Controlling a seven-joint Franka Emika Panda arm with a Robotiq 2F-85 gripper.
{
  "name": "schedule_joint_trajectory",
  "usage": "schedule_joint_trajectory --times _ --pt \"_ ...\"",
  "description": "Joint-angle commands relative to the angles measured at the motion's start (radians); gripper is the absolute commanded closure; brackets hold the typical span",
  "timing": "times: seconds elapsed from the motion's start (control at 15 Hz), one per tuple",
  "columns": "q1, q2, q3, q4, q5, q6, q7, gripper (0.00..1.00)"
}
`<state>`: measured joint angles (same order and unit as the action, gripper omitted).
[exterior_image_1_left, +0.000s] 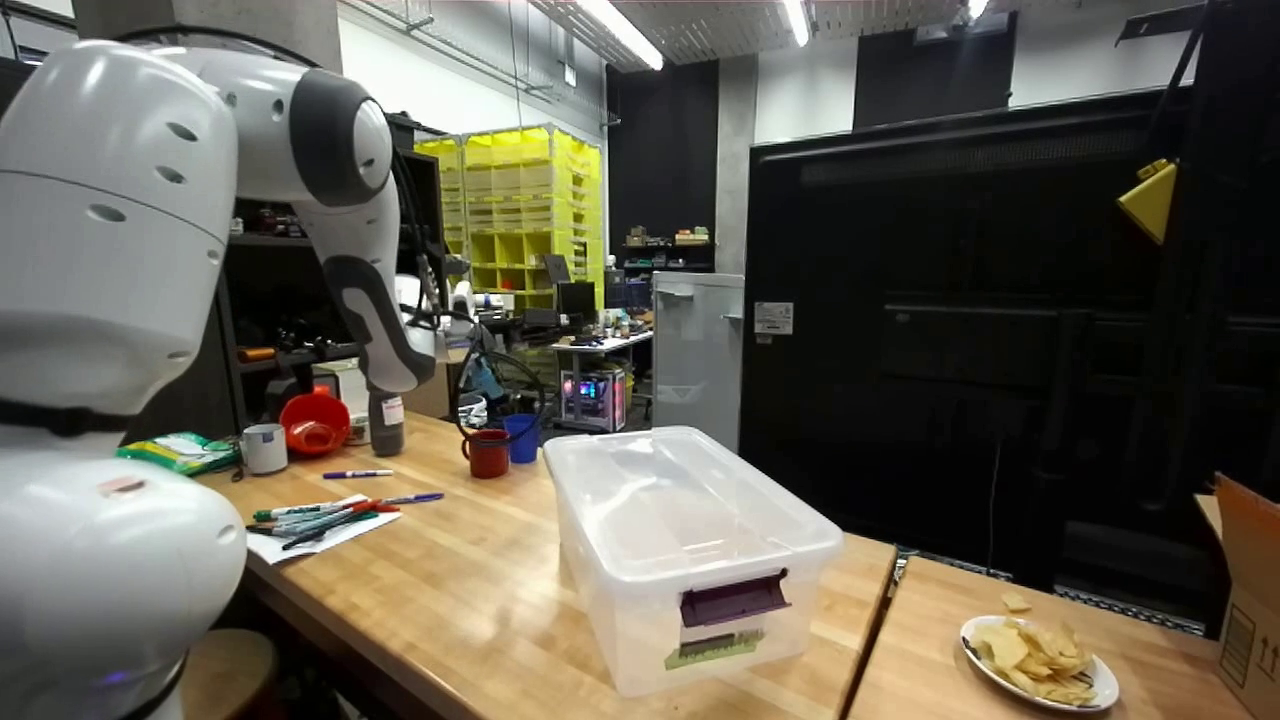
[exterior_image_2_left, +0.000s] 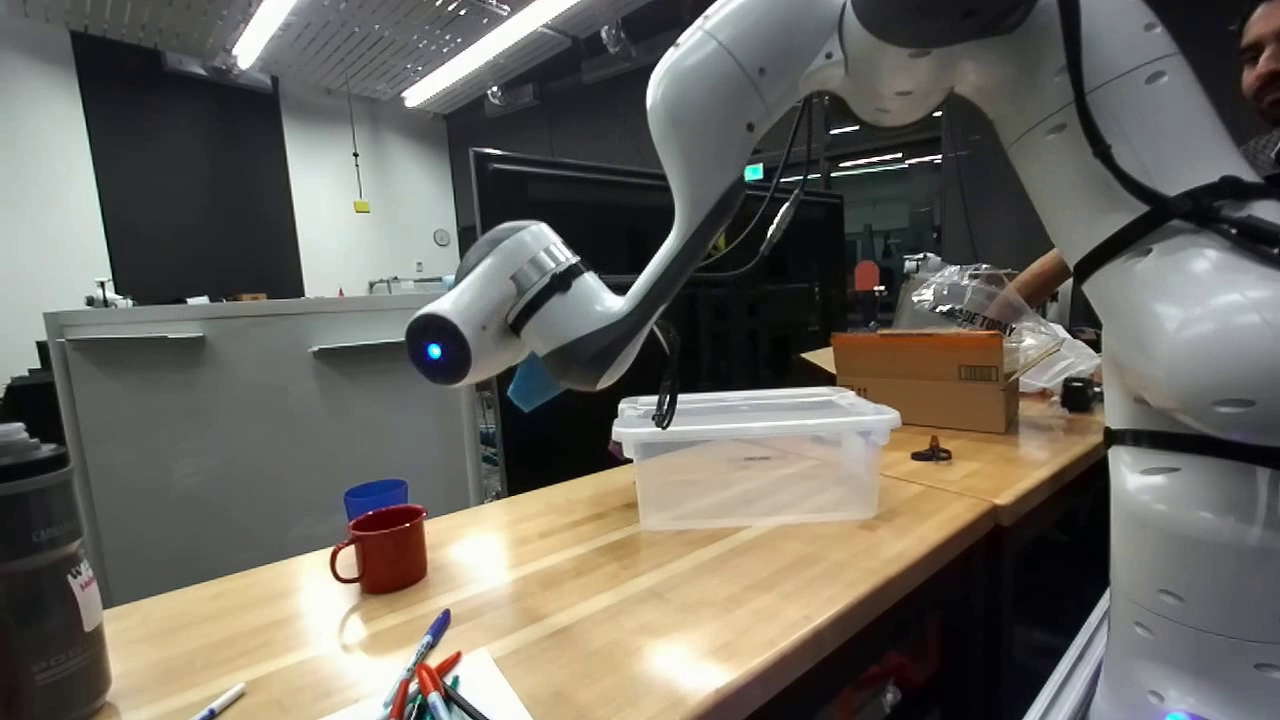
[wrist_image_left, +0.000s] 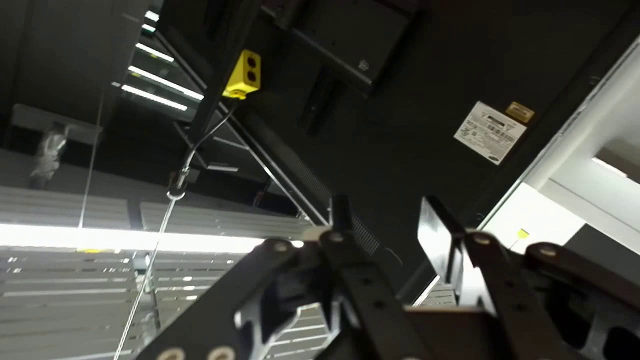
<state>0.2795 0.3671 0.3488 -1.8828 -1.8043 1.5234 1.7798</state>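
Wrist view – grpr spread | ext. view – lidded bin | red mug part-hiding blue cup

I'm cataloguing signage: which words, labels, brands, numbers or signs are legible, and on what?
"DE TODAY", first letters unclear: clear plastic bag.
Too small or blurred to read: white label on black panel; lettering and sticker on sports bottle; markings on cardboard box; front label on storage bin; green sign; wall clock.

End effector observed with jaws parted, before a dark panel bearing a white label; yellow outlet box upper left; lit ceiling strip lower left
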Motion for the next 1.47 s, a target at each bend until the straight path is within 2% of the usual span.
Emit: schedule_joint_trajectory --times 0.0,0.4,0.67,0.73,0.8,0.87,0.93,1.0,1.07,1.13,1.2,1.27,1.4 --pt "-0.062 -0.147 -0.009 -0.07 0.093 0.266 -0.003 0.84" --pt "-0.149 -0.228 -0.096 -0.058 0.317 0.725 -0.059 0.84" --pt "-0.187 -0.213 -0.156 -0.062 0.587 0.924 -0.2 0.84" --pt "-0.193 -0.209 -0.166 -0.068 0.672 0.95 -0.251 0.84" --pt "-0.224 -0.209 -0.146 -0.079 0.76 0.959 -0.303 0.84" --pt "-0.215 -0.214 -0.162 -0.092 0.856 0.961 -0.361 0.84" --pt "-0.253 -0.223 -0.124 -0.108 0.944 0.94 -0.404 0.84" --pt "-0.243 -0.247 -0.13 -0.121 1.036 0.905 -0.453 0.84" --pt "-0.199 -0.262 -0.175 -0.128 1.097 0.883 -0.482 0.84" --pt "-0.186 -0.285 -0.182 -0.138 1.128 0.847 -0.493 0.6" --pt "-0.172 -0.3 -0.19 -0.139 1.147 0.81 -0.501 0.43" --pt "-0.159 -0.324 -0.194 -0.146 1.149 0.765 -0.498 0.35" --pt "-0.139 -0.353 -0.19 -0.142 1.153 0.676 -0.5 0.27"
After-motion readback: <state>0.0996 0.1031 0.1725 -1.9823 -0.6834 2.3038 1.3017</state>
